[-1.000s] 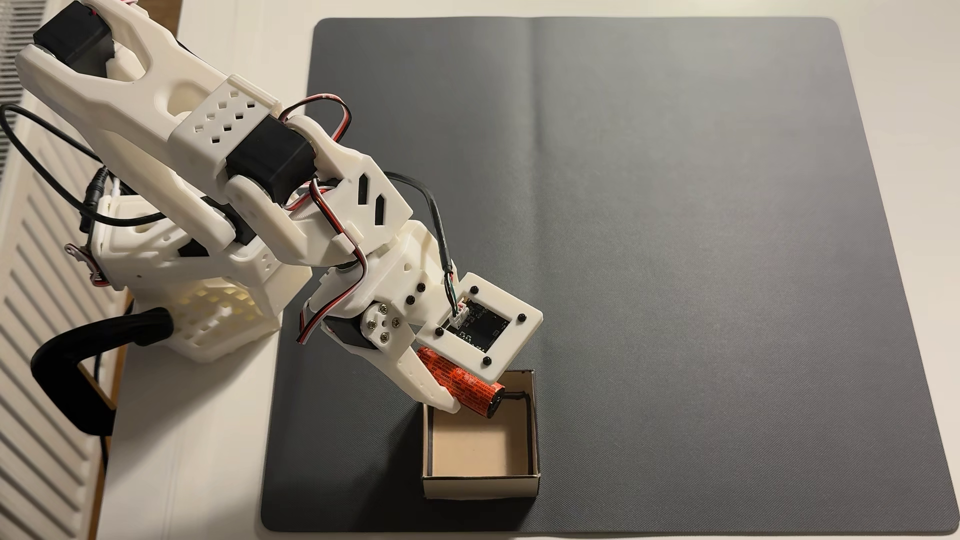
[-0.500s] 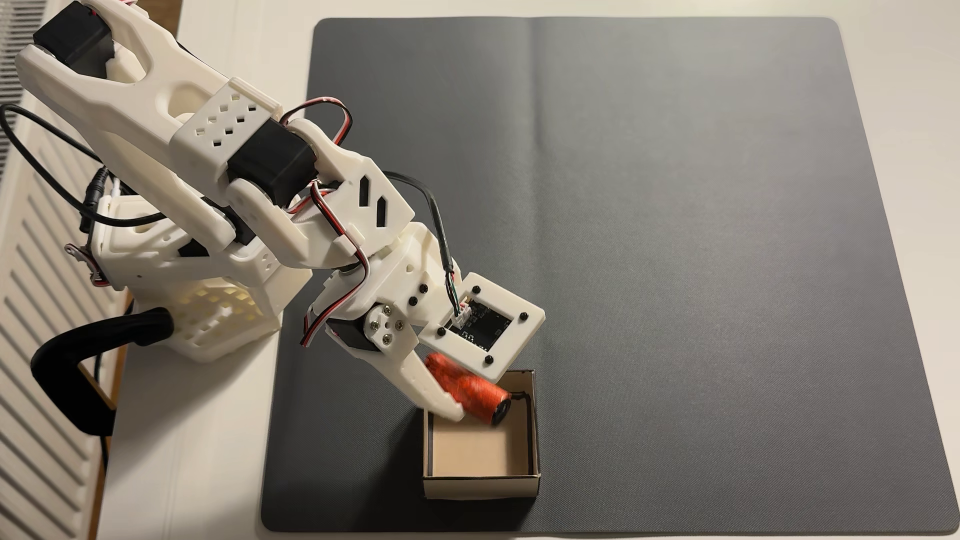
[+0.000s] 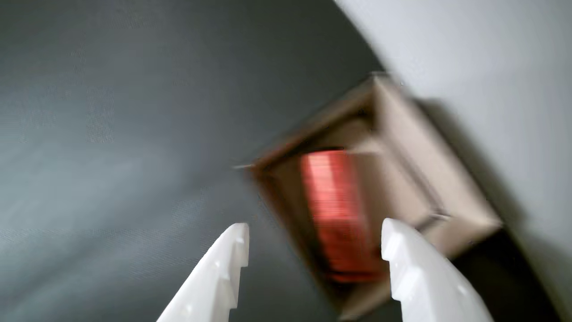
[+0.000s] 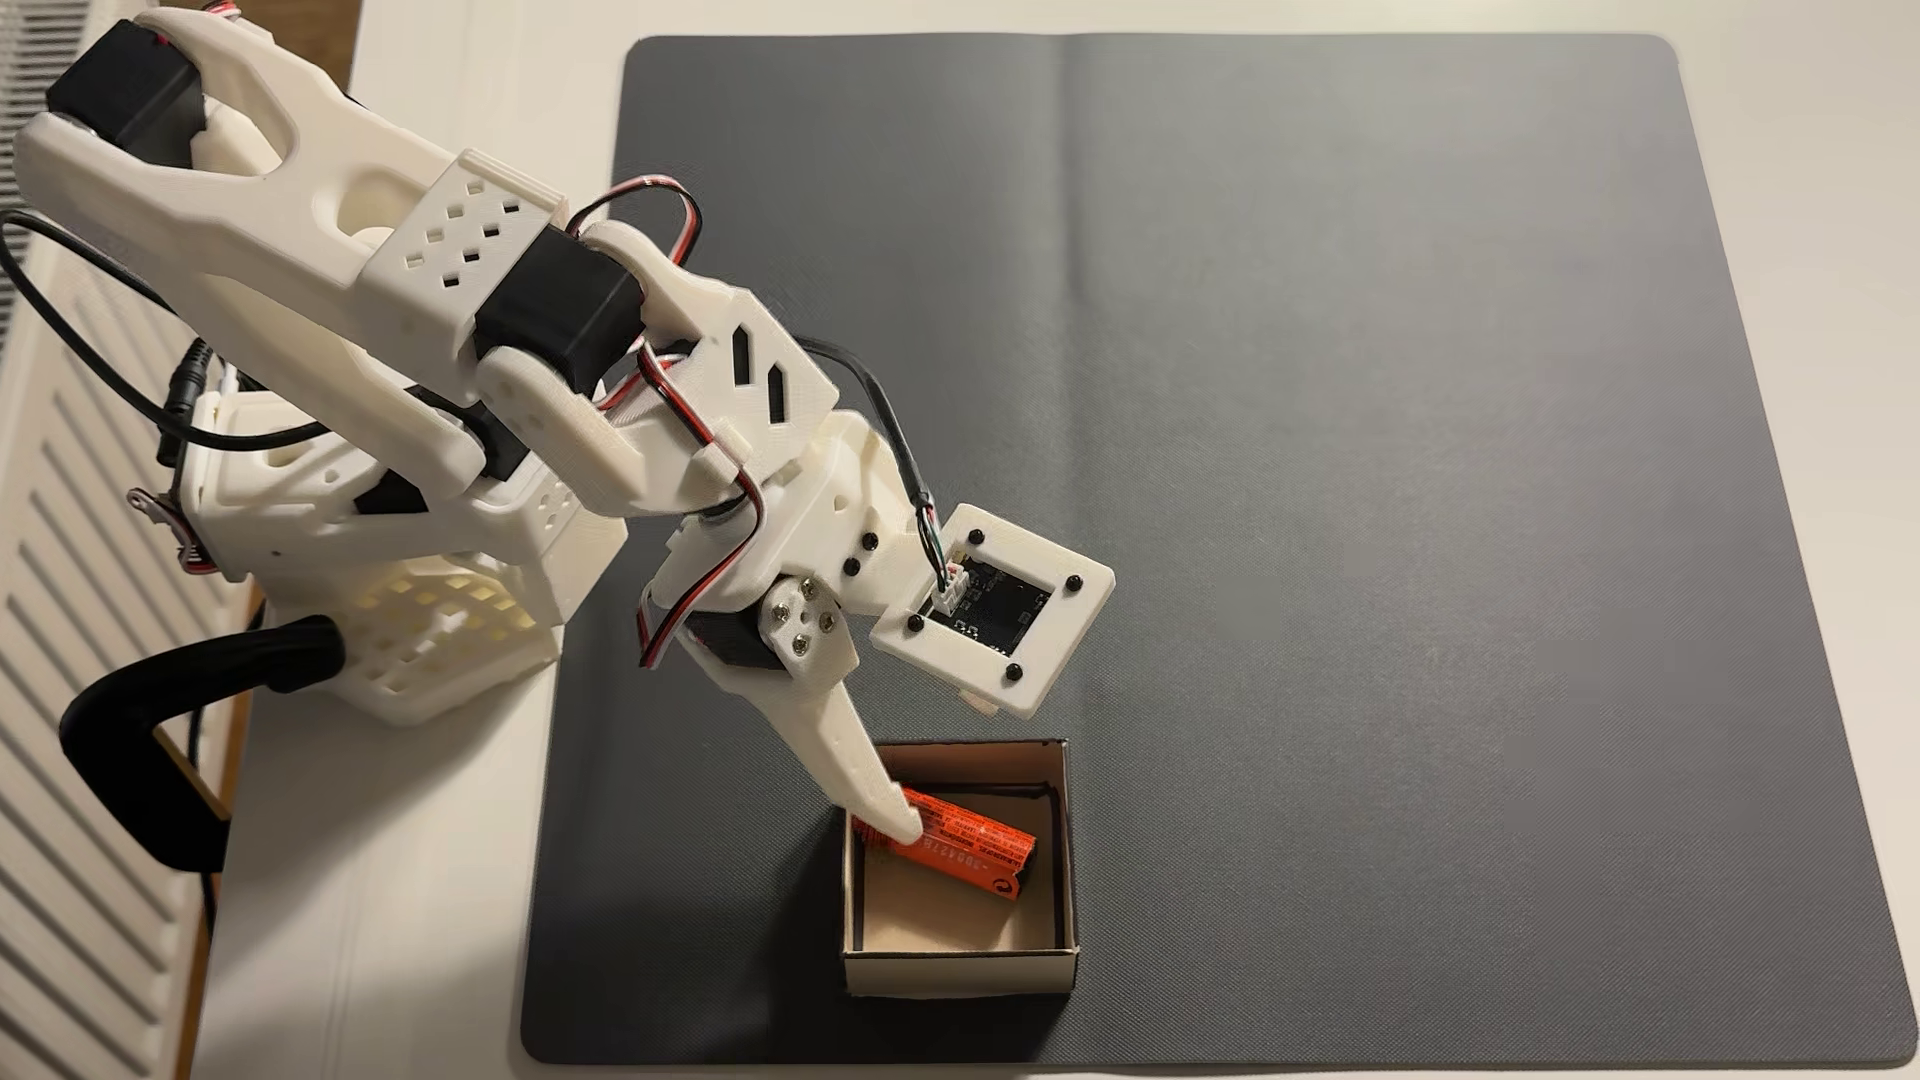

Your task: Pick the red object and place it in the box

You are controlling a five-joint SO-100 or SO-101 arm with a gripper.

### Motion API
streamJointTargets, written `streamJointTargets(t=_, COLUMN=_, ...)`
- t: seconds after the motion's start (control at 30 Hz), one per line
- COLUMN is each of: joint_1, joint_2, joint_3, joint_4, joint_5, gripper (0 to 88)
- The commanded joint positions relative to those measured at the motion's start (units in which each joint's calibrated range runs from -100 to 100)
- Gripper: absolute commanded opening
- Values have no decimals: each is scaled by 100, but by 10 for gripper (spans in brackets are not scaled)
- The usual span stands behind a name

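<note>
The red object [image 4: 961, 846] lies inside the box [image 4: 961, 971], slanted across the upper half of the beige floor in the fixed view, its lower end close to the right-hand wall, its upper-left end tucked under the tip of a white finger [image 4: 847, 753]. The wrist view is smeared with blur, but it reads clearly enough: the gripper [image 3: 313, 241] has its two white fingers spread wide with nothing between them, and the red object [image 3: 337, 214] shows as a red streak down in the box [image 3: 429, 156] beyond the gap. In the fixed view that finger tip hangs over the box's upper-left corner; whether it touches the wrapper cannot be told. The box sits near the lower edge of the dark grey mat [image 4: 1351, 415], with a narrow strip of mat below it and a somewhat wider band on its left. To the right and above the box the mat lies wide open, flat apart from faint fold creases. The white table [image 4: 395, 935] borders the mat on the left, where the arm's base [image 4: 416, 582] stands just off the mat's edge.
</note>
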Motion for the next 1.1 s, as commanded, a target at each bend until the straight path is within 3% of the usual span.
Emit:
streamJointTargets(t=0.0, joint_1=-416, joint_2=-70, joint_3=-353, joint_4=13, joint_5=-178, gripper=233)
streamJointTargets(t=0.23, joint_1=-1002, joint_2=-334, joint_3=-797, joint_4=765, joint_5=-230, gripper=233)
streamJointTargets(t=0.6, joint_1=-1537, joint_2=-3174, joint_3=463, joint_4=1814, joint_5=-241, gripper=233)
streamJointTargets(t=1.07, joint_1=-2390, joint_2=-3004, joint_3=1343, joint_4=2059, joint_5=-241, gripper=239)
